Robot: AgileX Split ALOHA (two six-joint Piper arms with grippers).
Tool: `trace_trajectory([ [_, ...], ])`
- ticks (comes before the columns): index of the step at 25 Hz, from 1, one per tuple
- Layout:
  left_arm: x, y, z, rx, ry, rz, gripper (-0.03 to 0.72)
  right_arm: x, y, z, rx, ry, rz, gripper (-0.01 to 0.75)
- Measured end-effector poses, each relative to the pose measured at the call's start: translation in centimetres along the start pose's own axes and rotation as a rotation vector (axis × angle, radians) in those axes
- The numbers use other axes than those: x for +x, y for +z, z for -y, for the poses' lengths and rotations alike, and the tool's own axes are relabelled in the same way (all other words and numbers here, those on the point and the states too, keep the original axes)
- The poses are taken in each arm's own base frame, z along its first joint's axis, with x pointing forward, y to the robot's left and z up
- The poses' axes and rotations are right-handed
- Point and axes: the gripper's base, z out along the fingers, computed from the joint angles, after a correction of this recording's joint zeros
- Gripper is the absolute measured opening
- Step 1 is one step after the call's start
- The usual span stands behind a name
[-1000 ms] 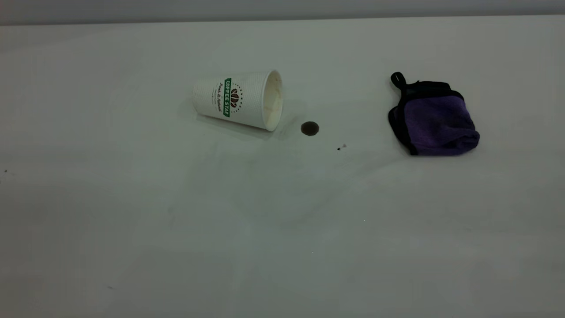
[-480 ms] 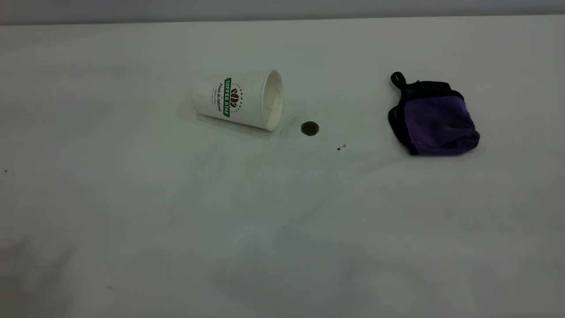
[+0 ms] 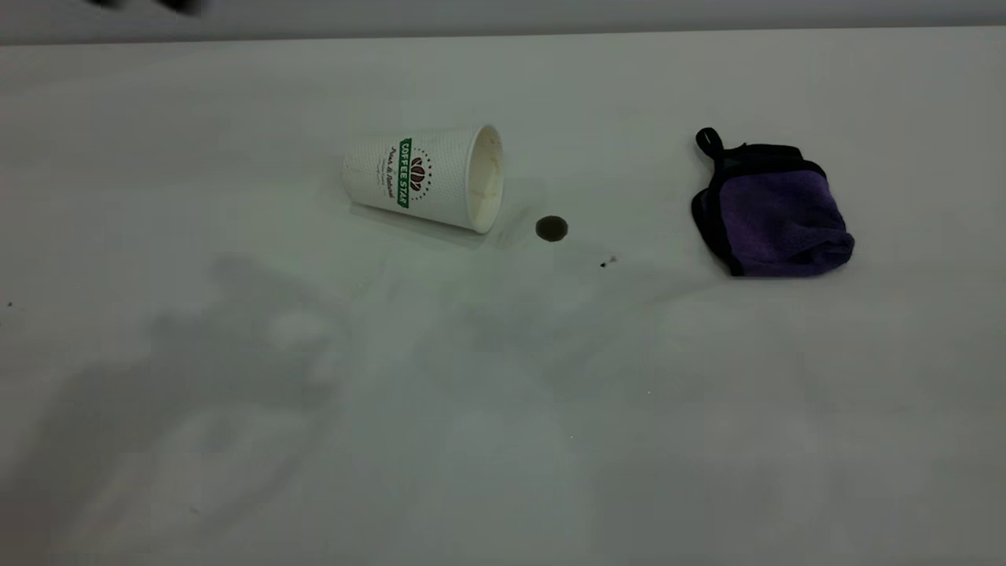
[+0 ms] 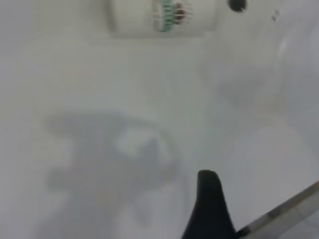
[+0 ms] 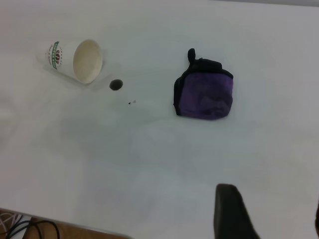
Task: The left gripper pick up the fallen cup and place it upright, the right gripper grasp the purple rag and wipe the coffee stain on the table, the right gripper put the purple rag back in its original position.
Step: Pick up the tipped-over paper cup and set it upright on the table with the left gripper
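Observation:
The cup lies on its side on the white table, its mouth turned toward the coffee stain just beside it. The purple rag lies bunched farther right. The left wrist view shows the cup and the stain far ahead of my left gripper. Only one of its black fingers shows, with nothing beside it. In the right wrist view the cup, stain and rag lie far from my right gripper, which is open and empty.
A tiny black speck lies right of the stain. A dark blurred shape sits at the exterior view's top left edge. The table's near edge with cables shows in the right wrist view.
Broad shadows have spread over the table's lower left and middle, and a dark shape has come in at the top left edge. Cup, stain and rag have not moved.

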Motion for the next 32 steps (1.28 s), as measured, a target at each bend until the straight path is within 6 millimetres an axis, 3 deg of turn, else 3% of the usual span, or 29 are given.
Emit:
trace_trajectory([
  [4, -2.7, 5.1, 2.1, -0.052, 0.043, -0.089, 0.586, 0.0, 0.0, 0.0, 0.0, 0.0, 0.0, 0.442],
  [11, -7.1, 12.0, 5.4, -0.262, 0.075, -0.091, 0.578, 0.0, 0.0, 0.0, 0.0, 0.0, 0.0, 0.442],
  [16, -9.0, 17.1, 7.1, -0.349, 0.075, -0.051, 0.578, 0.0, 0.0, 0.0, 0.0, 0.0, 0.0, 0.442],
  [22, -10.0, 22.6, 7.4, -0.417, 0.04, -0.007, 0.578, 0.0, 0.0, 0.0, 0.0, 0.0, 0.0, 0.442],
  [25, -10.1, 23.8, 7.3, -0.427, 0.024, 0.0, 0.578, 0.0, 0.0, 0.0, 0.0, 0.0, 0.0, 0.442],
  [32, -9.8, 24.1, 7.0, -0.464, 0.022, -0.024, 0.56, 0.0, 0.0, 0.0, 0.0, 0.0, 0.0, 0.442],
])
